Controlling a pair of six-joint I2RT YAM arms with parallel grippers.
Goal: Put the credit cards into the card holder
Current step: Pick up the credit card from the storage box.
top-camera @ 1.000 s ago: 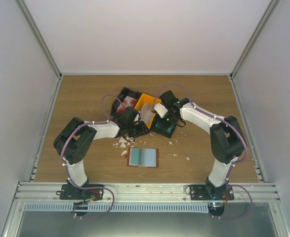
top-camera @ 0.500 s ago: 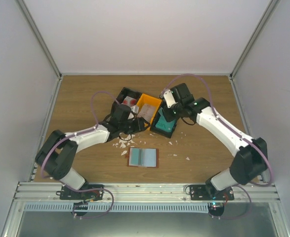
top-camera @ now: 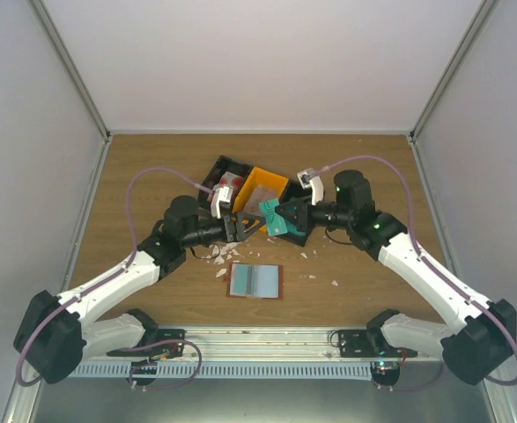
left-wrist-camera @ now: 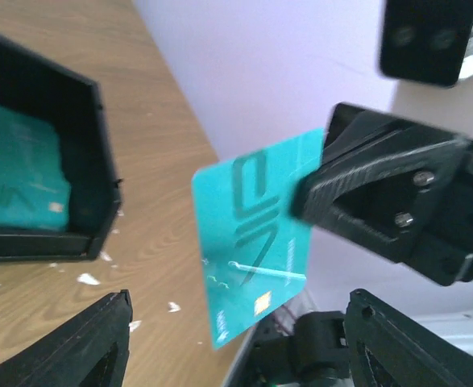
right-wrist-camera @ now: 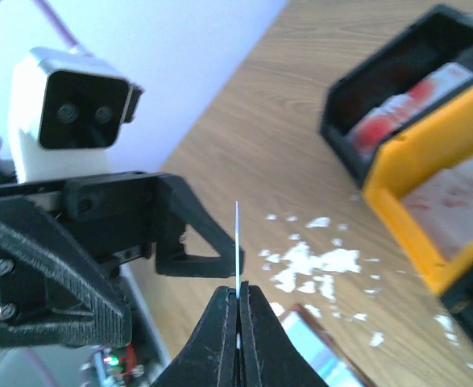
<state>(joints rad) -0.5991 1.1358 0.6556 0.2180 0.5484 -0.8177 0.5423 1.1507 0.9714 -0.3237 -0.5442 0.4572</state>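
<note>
The teal card point(left-wrist-camera: 256, 242) is in the air, high above the table point(top-camera: 135, 176) and between the two arms. The right gripper point(top-camera: 282, 217) is closed on one end of it, so most of the card stands free. We think it is held this way to offer the free part to the left gripper point(top-camera: 239, 227), which faces the card with its fingers wide apart and nothing between them. To us this looks like a handover to get a better grip. The card holder point(top-camera: 255, 280) lies open and flat on the table, near the grippers on their near side, with its pale blue pockets turned up to receive a card. More teal cards point(left-wrist-camera: 18, 181) lie in a black tray point(left-wrist-camera: 103, 161), and white scraps point(top-camera: 216, 256) lie near the holder.
</note>
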